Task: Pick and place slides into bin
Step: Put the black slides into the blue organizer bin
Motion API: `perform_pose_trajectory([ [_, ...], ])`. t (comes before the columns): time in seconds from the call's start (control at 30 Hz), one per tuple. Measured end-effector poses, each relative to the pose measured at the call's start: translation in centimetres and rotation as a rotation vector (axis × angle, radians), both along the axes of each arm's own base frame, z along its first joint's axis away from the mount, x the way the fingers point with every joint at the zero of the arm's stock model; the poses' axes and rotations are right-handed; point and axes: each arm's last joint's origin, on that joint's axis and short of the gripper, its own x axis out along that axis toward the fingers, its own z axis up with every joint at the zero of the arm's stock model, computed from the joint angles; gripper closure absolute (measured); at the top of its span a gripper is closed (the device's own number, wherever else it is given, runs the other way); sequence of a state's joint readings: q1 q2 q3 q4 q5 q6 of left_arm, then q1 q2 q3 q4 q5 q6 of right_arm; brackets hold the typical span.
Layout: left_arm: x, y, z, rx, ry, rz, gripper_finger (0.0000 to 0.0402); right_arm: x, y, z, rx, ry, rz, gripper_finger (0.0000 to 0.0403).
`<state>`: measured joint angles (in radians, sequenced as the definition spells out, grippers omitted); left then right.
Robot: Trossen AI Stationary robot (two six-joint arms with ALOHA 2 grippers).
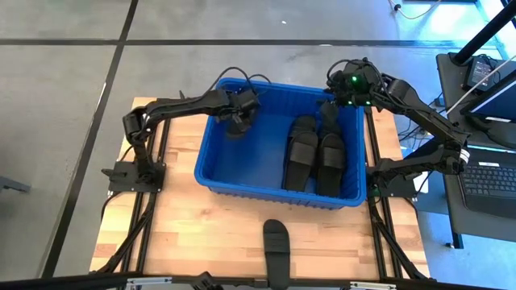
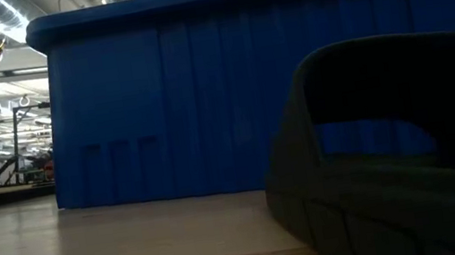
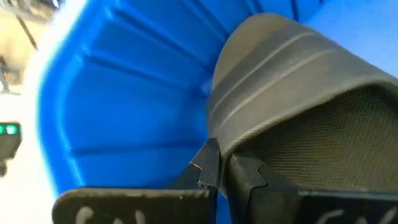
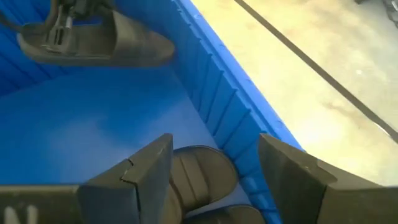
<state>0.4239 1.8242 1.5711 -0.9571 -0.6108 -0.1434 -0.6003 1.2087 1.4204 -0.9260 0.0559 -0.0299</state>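
The blue bin [image 1: 211,165] stands mid-table. My left gripper [image 1: 236,121] is over the bin's far left part, shut on a black slide [image 4: 118,46]. My right gripper [image 1: 330,109] is open over the bin's far right corner, fingers either side of a slide [image 4: 202,174] that lies below them in the bin; it touches nothing. Two more slides [image 1: 304,153] [image 1: 331,161] lie side by side on the bin's floor at the right. One slide [image 1: 276,248] lies sole down on the table near the front edge, and it shows close up in the low view [image 2: 396,166]. My left gripper pinches the slide between its two fingers at the edge of the ridged strap band [image 3: 227,134]. In the right wrist view the fingers come down on the strap [image 4: 65,40] from above. The slide hangs about level, lifted clear of the bin's floor.
The bin's ribbed walls [image 2: 162,110] rise high around the slides. Bare blue floor [image 1: 242,165] shows in the bin's left half. Bare wooden table [image 1: 185,234] lies in front of the bin. A desk with a keyboard [image 1: 492,181] stands off the table's right side.
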Motion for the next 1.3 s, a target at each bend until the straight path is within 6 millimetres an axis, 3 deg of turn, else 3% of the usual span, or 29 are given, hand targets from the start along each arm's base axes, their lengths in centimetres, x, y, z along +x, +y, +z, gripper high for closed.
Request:
perform_pose_trajectory([
  [0.2, -0.4, 0.6, -2.0, -0.054, 0.089, 0.078, 0.0399, 0.0, -0.1, 0.0, -0.016, 0.011, -0.019, 0.0166],
  [0.53, 0.9, 0.8, -6.2, -0.098, 0.231, 0.081, 0.0399, 0.0, -0.1, 0.0, -0.019, 0.013, -0.02, 0.0166],
  [0.67, 1.0, 0.7, -6.3, -0.098, 0.232, 0.083, 0.0398, -0.1, -0.1, 0.0, -0.02, 0.014, -0.021, 0.0166],
  [1.0, 2.0, -0.9, -7.0, -0.021, 0.264, 0.045, 0.0343, 0.0, -0.1, 0.0, -0.02, 0.014, -0.021, 0.0166],
  [1.3, 2.8, -1.9, -6.6, -0.014, 0.256, -0.045, 0.0336, 0.0, -0.1, 0.0, -0.02, 0.014, -0.02, 0.0166],
])
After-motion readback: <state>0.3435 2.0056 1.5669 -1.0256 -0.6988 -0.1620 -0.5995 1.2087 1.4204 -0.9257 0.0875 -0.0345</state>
